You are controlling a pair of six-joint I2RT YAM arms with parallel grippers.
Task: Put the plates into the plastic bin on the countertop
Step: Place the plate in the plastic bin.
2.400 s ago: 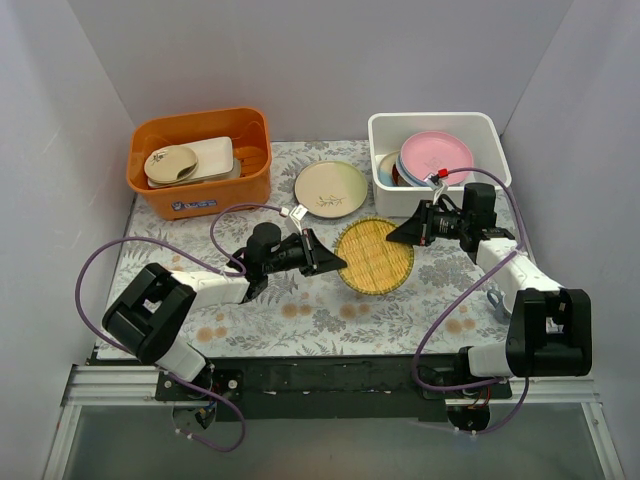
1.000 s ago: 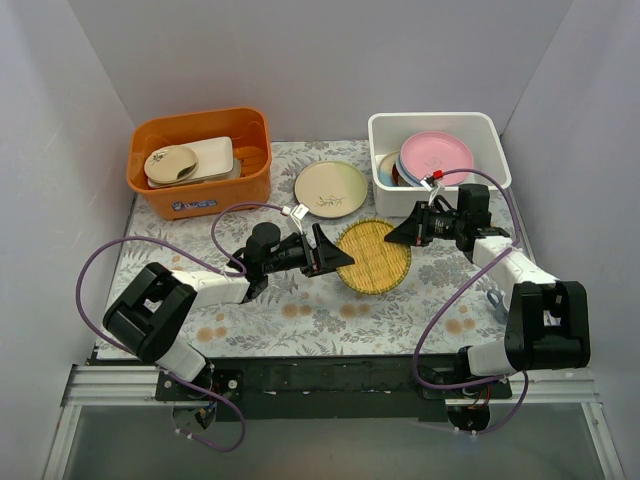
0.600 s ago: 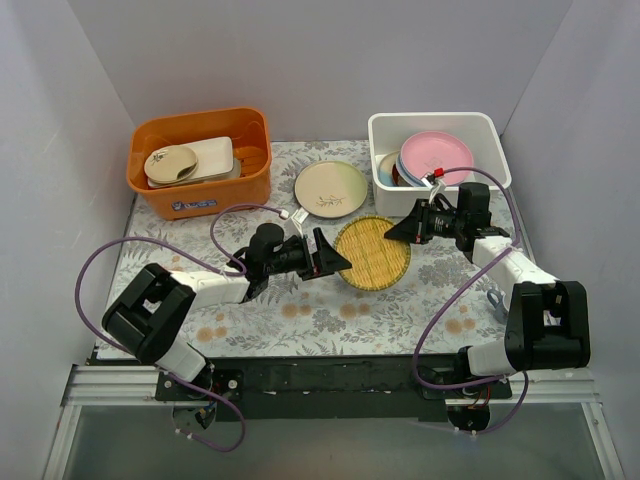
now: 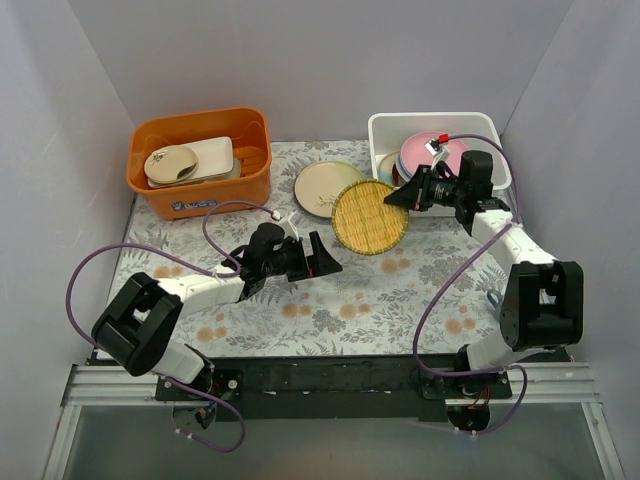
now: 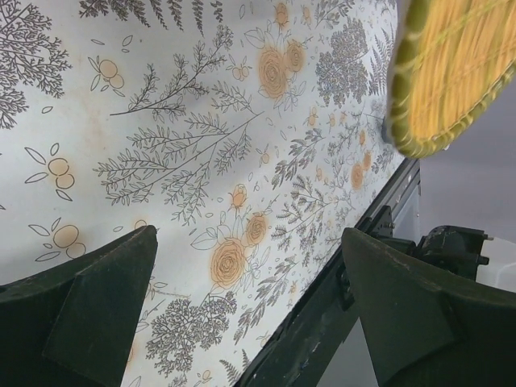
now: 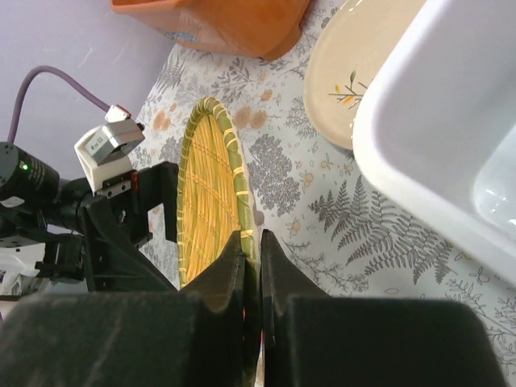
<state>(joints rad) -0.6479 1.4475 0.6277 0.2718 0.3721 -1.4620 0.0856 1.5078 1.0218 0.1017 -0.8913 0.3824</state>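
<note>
My right gripper (image 4: 394, 198) is shut on the rim of the yellow textured plate (image 4: 368, 217), holding it tilted above the countertop (image 4: 400, 290) just left of the white plastic bin (image 4: 390, 125). The right wrist view shows the plate (image 6: 205, 193) on edge, its green rim pinched where the right gripper (image 6: 251, 240) closes. My left gripper (image 4: 328, 257) stands open and empty below and left of the plate. The left wrist view has the plate (image 5: 451, 72) hanging at top right. A cream plate with a sprig (image 4: 322, 187) lies flat, partly hidden by the yellow one. A pink plate (image 4: 432, 150) tops the stack inside the bin.
An orange tub (image 4: 200, 190) with cream dishes stands at the back left. The bin's white wall (image 6: 435, 137) is close to the right of the held plate. The countertop's black front edge (image 5: 322, 322) lies near the left gripper. Grey walls enclose three sides.
The right gripper has lifted the yellow plate higher above the countertop and carried it back toward the bin, tilting it. The left gripper has opened and has drawn back slightly.
</note>
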